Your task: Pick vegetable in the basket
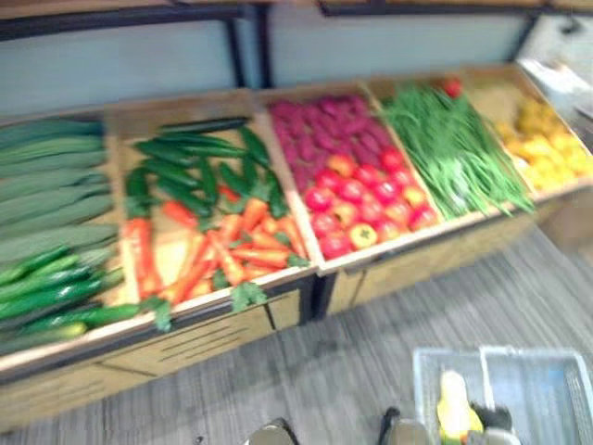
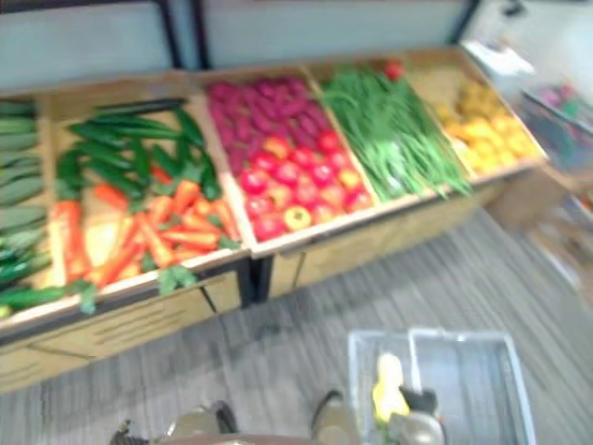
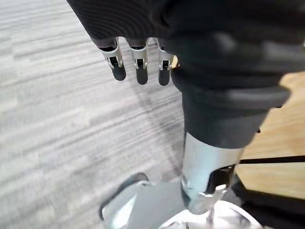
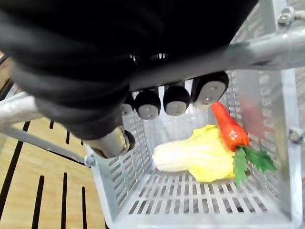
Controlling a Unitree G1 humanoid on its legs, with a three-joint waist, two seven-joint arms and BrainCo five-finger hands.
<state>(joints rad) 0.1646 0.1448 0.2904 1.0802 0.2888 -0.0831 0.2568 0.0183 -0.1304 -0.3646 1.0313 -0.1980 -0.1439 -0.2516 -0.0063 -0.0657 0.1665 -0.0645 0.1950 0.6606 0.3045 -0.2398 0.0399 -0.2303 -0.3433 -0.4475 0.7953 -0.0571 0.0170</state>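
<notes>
A grey plastic basket (image 4: 119, 191) hangs low at my right, its rim (image 1: 556, 357) over the floor. My right hand (image 4: 176, 99) is shut on the basket's metal handle (image 4: 271, 47), fingers curled round the bar. Inside lie a pale yellow cabbage (image 4: 200, 155) and a carrot (image 4: 228, 129) with green leaves. The cabbage (image 1: 452, 403) also shows from above. My left hand (image 3: 138, 57) hangs over the grey floor with straight fingers, holding nothing. Ahead, a wooden stand holds carrots (image 1: 232, 246) and dark cucumbers (image 1: 185, 167) in one bin.
Other bins hold long green gourds (image 1: 46, 185), red tomatoes (image 1: 361, 199) in front of purple vegetables (image 1: 324, 125), green beans (image 1: 454, 148) and yellow peppers (image 1: 542, 139). Grey plank floor (image 1: 371, 371) lies between me and the stand's front edge.
</notes>
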